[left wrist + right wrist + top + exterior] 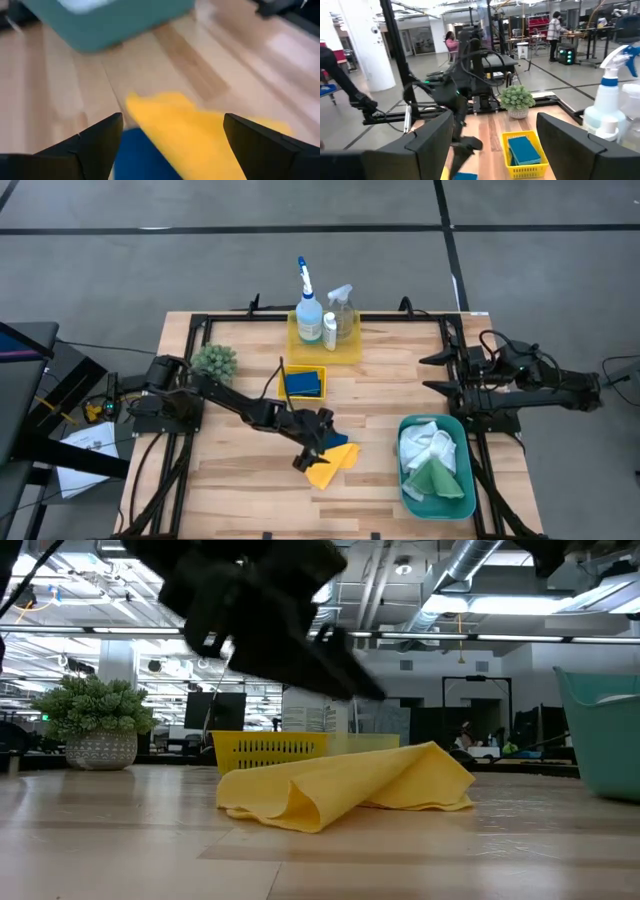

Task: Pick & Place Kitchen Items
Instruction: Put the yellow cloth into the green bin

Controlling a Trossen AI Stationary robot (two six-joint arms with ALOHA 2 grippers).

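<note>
The left gripper point(322, 442) hangs released, fingers spread wide, just above a crumpled yellow cloth point(326, 466) and the blue sponge point(342, 450) lying beside it near the middle of the wooden desk point(240, 490); from desk level the cloth point(345, 788) lies folded over on itself with the dark gripper over it. The right gripper point(436, 374) waits at the desk's right edge, also released and holding nothing. A white cloth point(428, 444) and a green cloth point(436, 478) sit together inside the teal bin point(404, 490) to the right of the yellow cloth. At the far side, a blue-white spray bottle point(307, 304), a clear spray bottle point(344, 308) and a small white bottle point(330, 330) stand on a yellow tray point(352, 352). Nearer the centre, a second blue sponge point(303, 383) fills a small yellow basket point(283, 387), with a small green plant point(214, 361) to its left.
</note>
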